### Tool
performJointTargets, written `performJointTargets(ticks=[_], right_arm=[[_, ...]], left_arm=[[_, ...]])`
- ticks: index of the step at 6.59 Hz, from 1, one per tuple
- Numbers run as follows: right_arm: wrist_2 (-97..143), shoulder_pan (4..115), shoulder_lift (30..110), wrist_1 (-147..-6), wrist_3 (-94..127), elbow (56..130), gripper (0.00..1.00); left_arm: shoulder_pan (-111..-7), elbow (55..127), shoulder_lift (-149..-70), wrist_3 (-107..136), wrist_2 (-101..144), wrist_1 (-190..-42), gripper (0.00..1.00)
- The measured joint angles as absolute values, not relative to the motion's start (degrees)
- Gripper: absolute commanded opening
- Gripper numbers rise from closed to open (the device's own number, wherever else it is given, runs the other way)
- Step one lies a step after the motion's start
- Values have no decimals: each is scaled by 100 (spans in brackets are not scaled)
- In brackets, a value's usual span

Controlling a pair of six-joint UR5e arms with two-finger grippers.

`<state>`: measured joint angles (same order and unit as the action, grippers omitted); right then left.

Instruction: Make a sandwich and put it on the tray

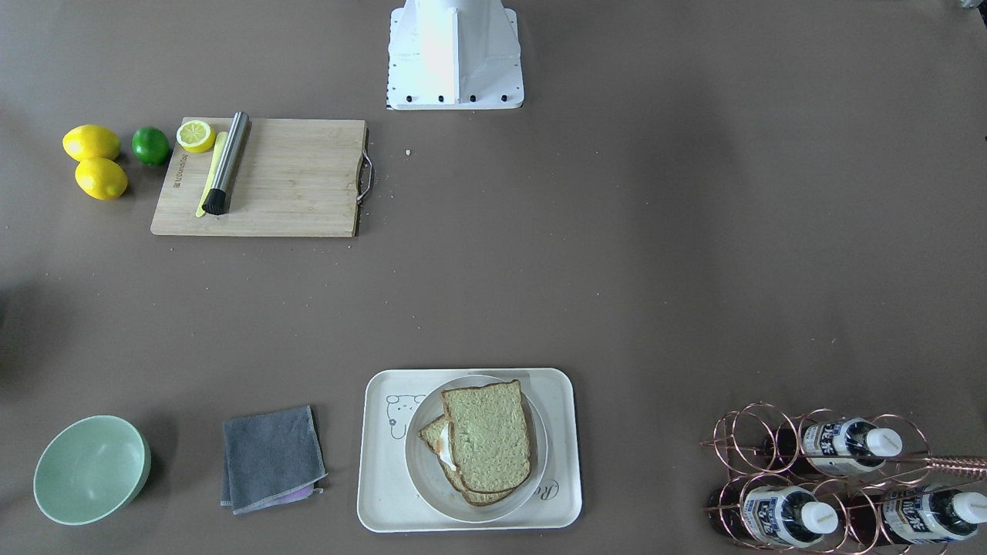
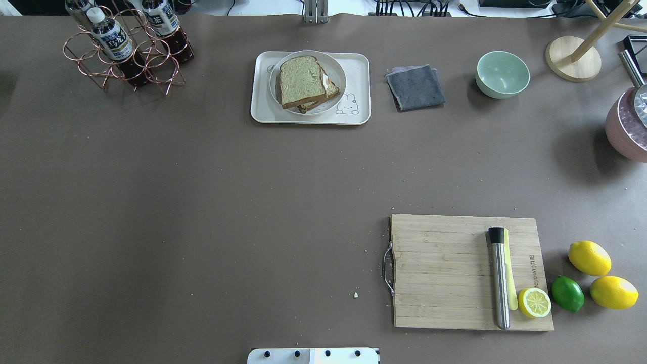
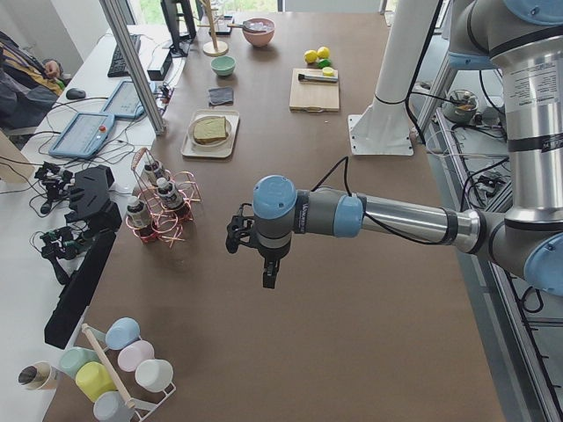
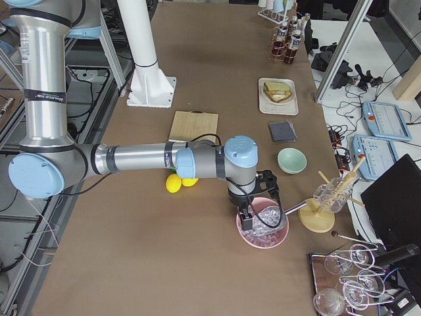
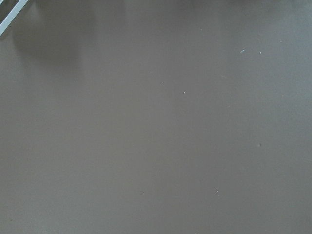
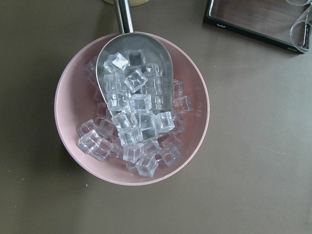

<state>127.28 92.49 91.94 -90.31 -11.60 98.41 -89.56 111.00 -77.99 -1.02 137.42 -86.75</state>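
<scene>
**Task item.** The sandwich (image 1: 487,443) is lying on a round plate (image 1: 417,470), and the plate is sitting inside the tray (image 1: 382,501). On that evidence the task is looking complete or very nearly so. The upper slice is sitting skewed over the lower one, with egg white showing at the edge facing the tray's bear drawing. The tray is lying with its long axis across the desk (image 1: 617,270), side to side as the robot faces it.

**Left arm.** The left end effector (image 3: 269,271) is hanging above bare desk. It is well apart from the tray, out past the copper bottle rack (image 1: 956,464) that is standing on the tray's left-arm side.

**Right arm.** The right end effector (image 4: 245,220) is hovering over a pink ice bowl (image 6: 68,97). It is well apart from the tray on the opposite side, beyond the grey cloth (image 2: 415,87) and the green bowl (image 2: 502,73).

**Grip state.** Each end effector is showing only in a side view, small and partly edge-on. I cannot tell how far either is open, but neither is holding anything.

**Governing relation.** The sandwich is lying sideways along the desk from both arms: toward the robot's right from the left end effector, and toward its left from the right one. Neither arm is looking plainly nearer, and the two reaches are probably about alike.
</scene>
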Motion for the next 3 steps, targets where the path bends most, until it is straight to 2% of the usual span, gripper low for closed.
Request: performJointTargets(ticks=[3], right_arm=[[13032,9310,9408,-9011,-1173,9937,100]], left_arm=[[-9023,11222,-7691,-93,13699,-8665,98]])
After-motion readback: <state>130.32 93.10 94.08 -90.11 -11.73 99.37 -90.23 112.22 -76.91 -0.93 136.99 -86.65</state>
